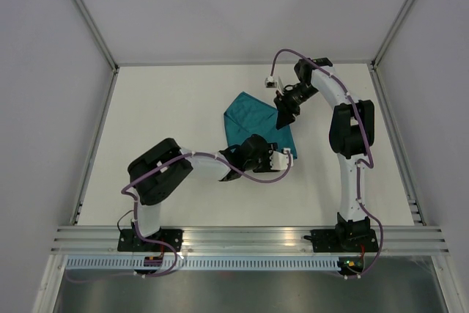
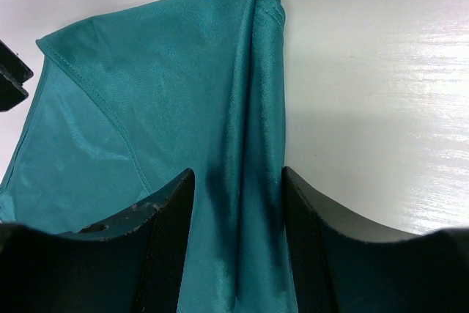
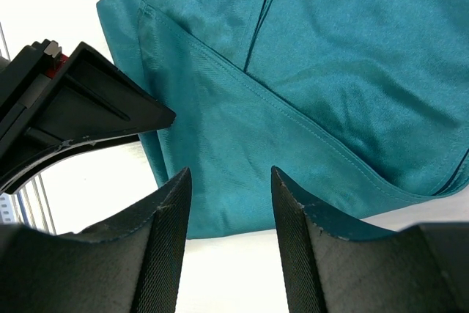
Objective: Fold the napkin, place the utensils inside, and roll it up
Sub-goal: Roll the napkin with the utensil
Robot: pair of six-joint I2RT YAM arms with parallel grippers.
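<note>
**Claws parted over a half-folded napkin, no utensils in view**

Starting at the left claw [image 2: 238, 181]: it stands about half open. Its fingers [image 2: 165, 240] straddle a raised ridge of the napkin [image 2: 146, 93]. The cloth runs up through the gap and looks to brush the inner faces, but I judge it is not pinched. Past its tips the teal cloth spreads away to a far corner. Bare bench [image 2: 381, 71] lies off to the right of that ridge in the wrist view.

The right claw [image 3: 227, 181] is likewise parted, with nothing gripped between the jaws. A hemmed edge of the napkin lies just past its tips and white bench shows beneath them. Whether the tips touch the cloth I cannot tell. Close beside it sits the dark body of the left claw.

Outward from both, the napkin lies between the two claws in overlapping layers. Its hems cross, one flap rests over another, and the shape is creased rather than squared. Folding looks begun but unfinished. No utensils appear in any view, so placing them is yet to do, and so is the rolling.
</note>
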